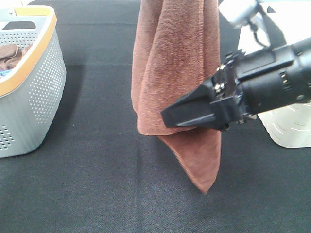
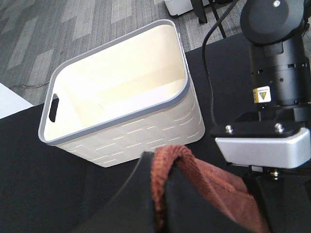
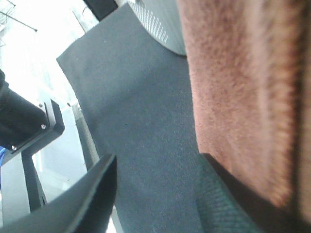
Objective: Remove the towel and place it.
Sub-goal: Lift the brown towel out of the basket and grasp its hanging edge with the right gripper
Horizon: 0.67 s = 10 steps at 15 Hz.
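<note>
Hanging down the upper middle of the high view, the towel (image 1: 175, 63) runs off the top edge, so whatever holds it there is cut off. Its lowest corner points at the black bench (image 1: 97, 184) (touching or not, I cannot tell). The left wrist view settles the grip: at the bottom of the frame the left fingers (image 2: 131, 204) are closed on a rust-brown fold, though their bases are cropped. The right fingers (image 1: 194, 109) reach in from the right edge and cover part of the cloth. Their own camera shows them spread wide with nothing between them, the blurred towel (image 3: 243, 97) lying against one. A grey basket (image 1: 43, 82) is cropped at the left edge, its brown contents unclear. A white basket (image 1: 291, 131) at the right is mostly hidden behind the arm.
</note>
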Each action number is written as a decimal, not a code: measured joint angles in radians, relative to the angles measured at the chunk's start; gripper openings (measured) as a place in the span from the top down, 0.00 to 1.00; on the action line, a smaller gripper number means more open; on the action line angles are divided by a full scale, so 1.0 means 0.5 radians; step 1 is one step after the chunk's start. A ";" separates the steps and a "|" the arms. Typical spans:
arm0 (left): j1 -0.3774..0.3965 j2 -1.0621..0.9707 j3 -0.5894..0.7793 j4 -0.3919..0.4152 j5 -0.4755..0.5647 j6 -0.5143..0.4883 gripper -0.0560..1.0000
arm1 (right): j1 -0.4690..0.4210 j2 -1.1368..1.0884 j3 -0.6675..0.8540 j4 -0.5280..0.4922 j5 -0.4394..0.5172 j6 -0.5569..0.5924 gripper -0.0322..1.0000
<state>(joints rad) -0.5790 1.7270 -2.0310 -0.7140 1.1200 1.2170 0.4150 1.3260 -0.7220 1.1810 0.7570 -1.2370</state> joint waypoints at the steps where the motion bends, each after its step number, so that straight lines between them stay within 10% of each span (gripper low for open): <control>1: 0.000 0.000 0.000 0.000 0.000 0.000 0.95 | 0.000 0.000 0.000 0.000 0.000 0.000 0.53; 5: 0.000 0.000 0.000 0.012 -0.004 -0.010 0.95 | 0.000 0.010 0.000 0.058 -0.070 -0.004 0.89; 10: 0.006 0.002 0.000 0.804 -0.014 -0.612 0.95 | 0.000 -0.114 -0.130 -0.492 -0.120 0.582 0.97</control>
<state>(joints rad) -0.5760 1.7280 -2.0310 -0.3120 1.1130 0.9110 0.4150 1.2690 -0.7870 0.9350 0.6970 -0.9460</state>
